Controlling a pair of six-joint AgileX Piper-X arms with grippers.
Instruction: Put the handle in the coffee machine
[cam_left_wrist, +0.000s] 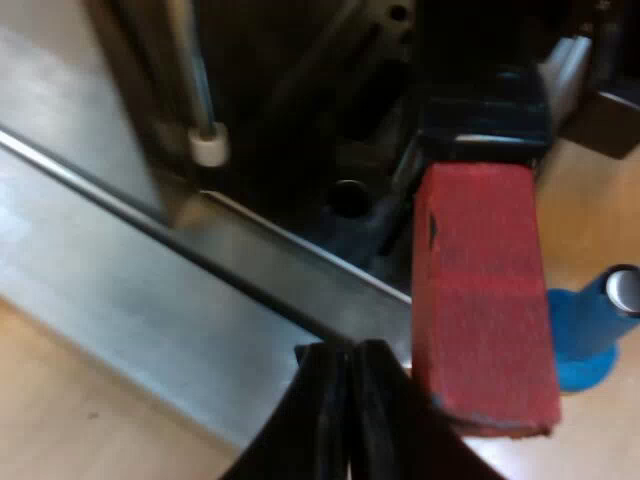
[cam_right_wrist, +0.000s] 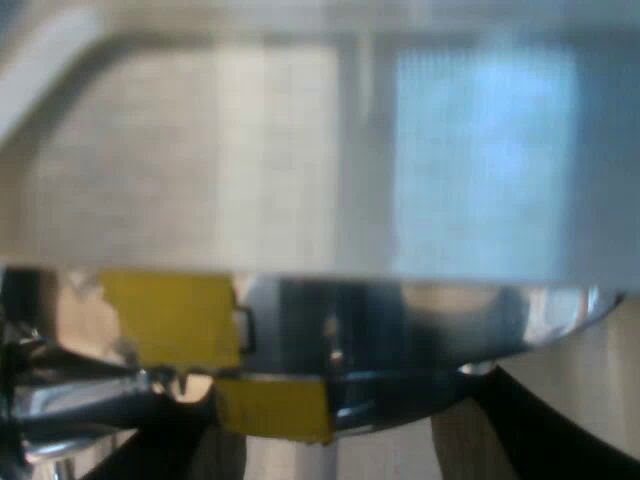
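pale wooden tabletop (cam_left_wrist: 60, 400) runs under the espresso machine (cam_left_wrist: 120, 280), whose brushed metal ledge crosses the left wrist view at a slant, with the dark front of the machine rising beyond it. a thin steam wand (cam_left_wrist: 208, 145) with a white tip hangs at that dark front, over the far side of the ledge.

the handle (cam_left_wrist: 485, 300) is at the machine's front: its red end juts out towards the camera, near and large, and its dark part reaches up and away into the shadowed underside of the machine. a blue tamper (cam_left_wrist: 585, 335) stands on the wood farther off, apart from the red end.

the left gripper (cam_left_wrist: 350, 410) sits over the near edge of the ledge, just beside the red end, its two black fingers pressed together with nothing between them.

the right gripper (cam_right_wrist: 345, 405) has its fingers (cam_right_wrist: 545, 430) spread wide. close beyond them lies a shiny metal rim with yellow patches (cam_right_wrist: 170, 315) on it, perhaps part of the machine, though the view is too blurred to say.
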